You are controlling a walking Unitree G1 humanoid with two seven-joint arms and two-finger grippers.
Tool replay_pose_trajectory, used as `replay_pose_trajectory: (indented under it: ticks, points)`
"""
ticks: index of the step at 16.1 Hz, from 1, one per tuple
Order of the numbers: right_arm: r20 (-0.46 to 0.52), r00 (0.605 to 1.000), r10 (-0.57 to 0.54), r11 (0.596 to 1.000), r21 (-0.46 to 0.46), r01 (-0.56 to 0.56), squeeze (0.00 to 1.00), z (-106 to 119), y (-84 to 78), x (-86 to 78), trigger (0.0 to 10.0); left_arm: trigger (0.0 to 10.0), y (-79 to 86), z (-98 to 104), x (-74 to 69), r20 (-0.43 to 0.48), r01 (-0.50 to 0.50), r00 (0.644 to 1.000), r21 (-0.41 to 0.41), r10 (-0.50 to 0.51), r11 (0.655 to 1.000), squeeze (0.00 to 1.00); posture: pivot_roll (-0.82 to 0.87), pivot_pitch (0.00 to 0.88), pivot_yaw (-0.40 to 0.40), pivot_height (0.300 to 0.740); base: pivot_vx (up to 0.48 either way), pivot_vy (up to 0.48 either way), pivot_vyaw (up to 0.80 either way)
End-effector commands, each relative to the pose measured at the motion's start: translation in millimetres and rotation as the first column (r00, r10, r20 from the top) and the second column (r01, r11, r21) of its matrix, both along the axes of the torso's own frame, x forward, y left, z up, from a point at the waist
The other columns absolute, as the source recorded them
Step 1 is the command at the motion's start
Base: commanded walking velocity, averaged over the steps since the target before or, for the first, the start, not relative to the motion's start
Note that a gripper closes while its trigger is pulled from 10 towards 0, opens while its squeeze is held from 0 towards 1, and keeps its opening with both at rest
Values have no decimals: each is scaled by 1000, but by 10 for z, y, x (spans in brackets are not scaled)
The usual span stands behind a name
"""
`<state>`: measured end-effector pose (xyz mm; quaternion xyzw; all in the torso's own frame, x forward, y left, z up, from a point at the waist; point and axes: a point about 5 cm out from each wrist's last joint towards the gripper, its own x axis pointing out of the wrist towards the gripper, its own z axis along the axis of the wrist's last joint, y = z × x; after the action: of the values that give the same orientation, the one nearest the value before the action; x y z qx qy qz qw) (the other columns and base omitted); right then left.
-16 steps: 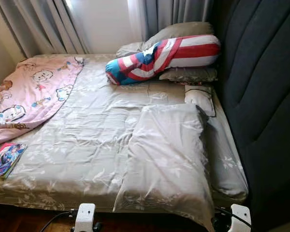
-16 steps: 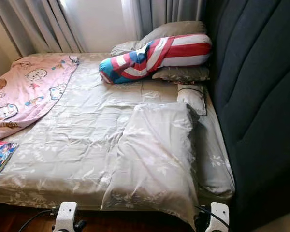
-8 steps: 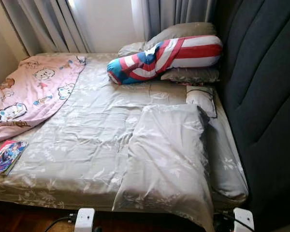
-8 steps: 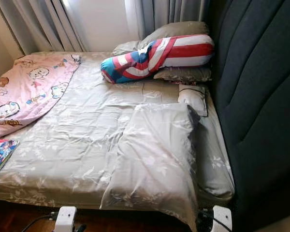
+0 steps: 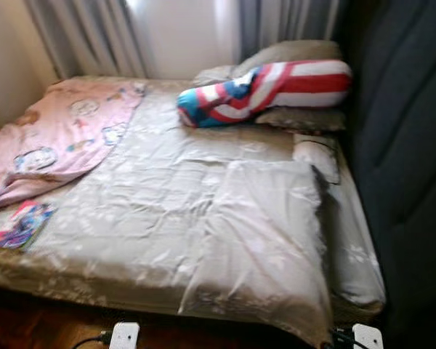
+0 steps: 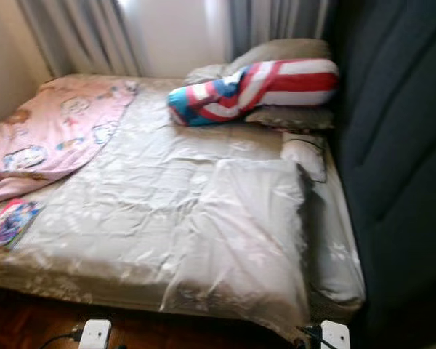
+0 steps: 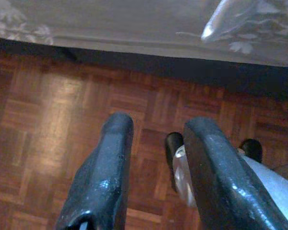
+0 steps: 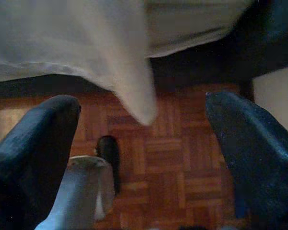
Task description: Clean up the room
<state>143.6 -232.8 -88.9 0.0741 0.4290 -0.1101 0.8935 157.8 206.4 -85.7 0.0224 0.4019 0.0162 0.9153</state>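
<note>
Large grey pillow point(image 5: 265, 240): lies flat on the bed point(image 5: 131, 218), its long axis running from the near edge toward the far end, its near corner drooping over the mattress edge. It sits on the robot's right half of the bed, so the right arm is judged the nearer.

Right gripper point(image 8: 144, 158): hangs low beside the bed over the parquet floor point(image 8: 182, 163), fingers spread wide and holding nothing; the pillow's hanging corner point(image 8: 134, 91) shows just above and ahead of it. Left gripper point(image 7: 156, 172): also low over the floor, fingers parted with a narrow gap, empty.

Other loose items: a picture book point(image 5: 22, 224) near the left front edge, well apart from the pillow; a pink cartoon blanket point(image 5: 58, 142) heaped on the far left; a red, white and blue bolster point(image 5: 265, 91) resting against two grey pillows at the far end; a small white cushion point(image 5: 316, 153) just beyond the large pillow.

Room for moving: a dark upholstered panel point(image 5: 403, 145) closes off the right side close to the pillow; the middle of the sheet between pillow and blanket is open. The head views are blurred. Judged stage: early, with nothing yet in hand.
</note>
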Motion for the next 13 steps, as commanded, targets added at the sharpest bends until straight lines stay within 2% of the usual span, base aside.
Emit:
replay_pose_trajectory:
  ticks: [1, 4, 5, 6, 8, 9, 10, 11, 13]
  points:
    - [9, 1000, -9, 1000, 9, 9, 0, -8, 4, -36, 10000, 10000, 24, -1, -30, 2, 24, 1000, 14, -24, 1000, 0, -83, 5, 25, 740, 0, 0, 0]
    - [23, 1000, -3, 1000, 8, 2, 0, -15, 8, -80, 10000, 10000, 32, 6, -67, 34, 29, 999, 12, -29, 1000, 0, -86, 8, 24, 740, 0, 0, 0]
    - [35, 999, -6, 1000, 5, 6, 0, -12, 4, -91, 10000, 10000, -18, 323, 547, 224, 85, 970, 57, -95, 995, 0, -85, 10, 23, 740, 0, 0, 0]
    - [61, 998, -9, 1000, 7, 9, 0, -3, 3, -98, 10000, 10000, -65, 655, 970, 393, 105, 911, 83, -130, 991, 0, -86, 10, 23, 740, 0, 0, 0]
    - [86, 996, -13, 1000, 9, 12, 0, 6, 1, -109, 10000, 10000, -108, 797, 1090, 475, 123, 866, 92, -153, 988, 0, -83, 8, 23, 740, 0, 0, 0]
    - [182, 983, -8, 1000, 9, 7, 0, 101, 33, 111, 10000, 10000, -149, 928, 1198, 542, 126, 827, 84, -151, 989, 0, -86, 6, 24, 740, 0, 0, 0]
    - [412, 910, 42, 999, -27, -34, 0, 497, 177, 843, 10000, 10000, -172, 1006, 1252, 583, 126, 800, 69, -142, 990, 0, -92, 5, 22, 740, 0, 0, 0]
    - [496, 867, 47, 999, -39, -32, 0, 656, 207, 1025, 10000, 10000, -186, 1054, 1275, 610, 127, 780, 68, -142, 990, 0, -100, 3, 23, 740, 0, 0, 0]
    - [598, 799, 62, 997, -67, -28, 0, 839, 201, 1152, 10000, 10000, -196, 1147, 1286, 662, 120, 741, 34, -113, 992, 0, -103, 1, 18, 740, 0, 0, 0]
